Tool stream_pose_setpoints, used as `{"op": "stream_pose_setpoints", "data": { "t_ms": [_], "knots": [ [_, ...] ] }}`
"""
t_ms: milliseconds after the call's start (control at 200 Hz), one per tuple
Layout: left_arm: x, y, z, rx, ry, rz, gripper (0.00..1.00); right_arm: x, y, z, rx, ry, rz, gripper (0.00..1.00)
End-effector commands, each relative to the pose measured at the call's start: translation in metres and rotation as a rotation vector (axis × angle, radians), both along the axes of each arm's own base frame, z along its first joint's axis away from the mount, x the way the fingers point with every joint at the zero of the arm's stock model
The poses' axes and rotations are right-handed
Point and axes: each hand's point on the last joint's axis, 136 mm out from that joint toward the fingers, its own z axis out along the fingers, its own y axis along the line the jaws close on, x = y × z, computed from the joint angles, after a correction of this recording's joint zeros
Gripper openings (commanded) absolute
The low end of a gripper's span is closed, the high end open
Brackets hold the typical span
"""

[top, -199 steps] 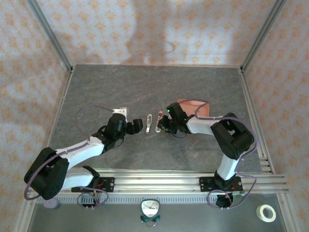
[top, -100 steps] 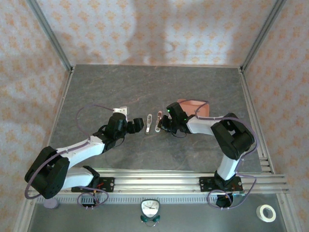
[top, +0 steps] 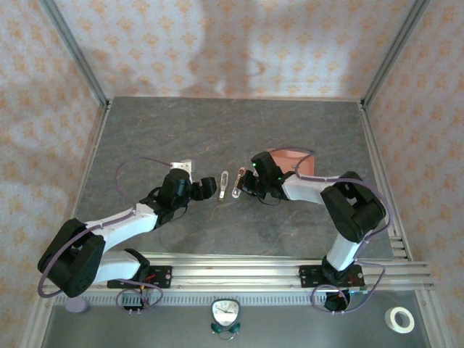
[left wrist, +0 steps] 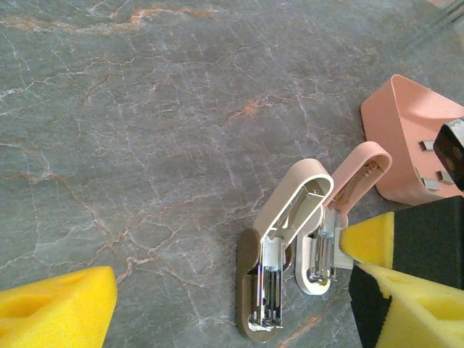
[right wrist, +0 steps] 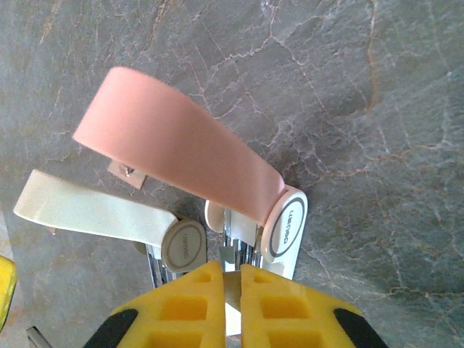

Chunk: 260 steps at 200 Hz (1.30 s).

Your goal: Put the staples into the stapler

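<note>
Staples [left wrist: 432, 183] lie as small grey strips in a pink tray [left wrist: 406, 109] near the pink stapler [right wrist: 181, 156], which rests opened on the grey desk [top: 181, 138] with its lid raised. A beige stapler [left wrist: 290, 199], also opened, lies right beside the pink stapler. The right end effector [right wrist: 232, 279] is pinched shut at the pink stapler's hinge end; whether it grips a strip cannot be told. The left end effector [top: 210, 190] hovers across the beige stapler from the pink stapler, spread wide and empty.
</note>
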Motion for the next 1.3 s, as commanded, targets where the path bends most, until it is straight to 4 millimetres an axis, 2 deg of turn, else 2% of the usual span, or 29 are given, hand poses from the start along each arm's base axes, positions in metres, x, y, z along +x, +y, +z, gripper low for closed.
{"op": "stream_pose_setpoints", "data": {
  "t_ms": [0, 135, 300, 591, 731, 866, 1296],
  "knots": [
    [0.012, -0.003, 0.015, -0.027, -0.04, 0.006, 0.85, 0.006, 0.005, 0.013, 0.032, -0.04, -0.013, 0.11],
    [0.014, -0.01, 0.018, -0.04, -0.041, -0.021, 0.85, 0.006, 0.007, 0.014, 0.05, -0.039, -0.011, 0.11],
    [0.013, -0.02, 0.021, -0.059, -0.028, -0.067, 0.84, 0.003, 0.002, 0.023, 0.07, -0.049, -0.011, 0.11],
    [0.003, -0.016, 0.032, -0.033, -0.075, -0.103, 0.84, -0.036, -0.023, 0.028, 0.046, -0.007, 0.031, 0.11],
    [-0.003, -0.012, 0.033, -0.026, -0.092, -0.109, 0.84, -0.058, -0.031, 0.014, 0.011, 0.057, 0.085, 0.12],
    [-0.007, -0.01, 0.034, -0.032, -0.101, -0.105, 0.84, -0.072, -0.036, 0.003, -0.01, 0.099, 0.129, 0.11],
    [-0.015, -0.004, 0.031, -0.033, -0.119, -0.103, 0.84, -0.094, -0.056, -0.026, -0.113, 0.208, 0.169, 0.12]
  ]
}}
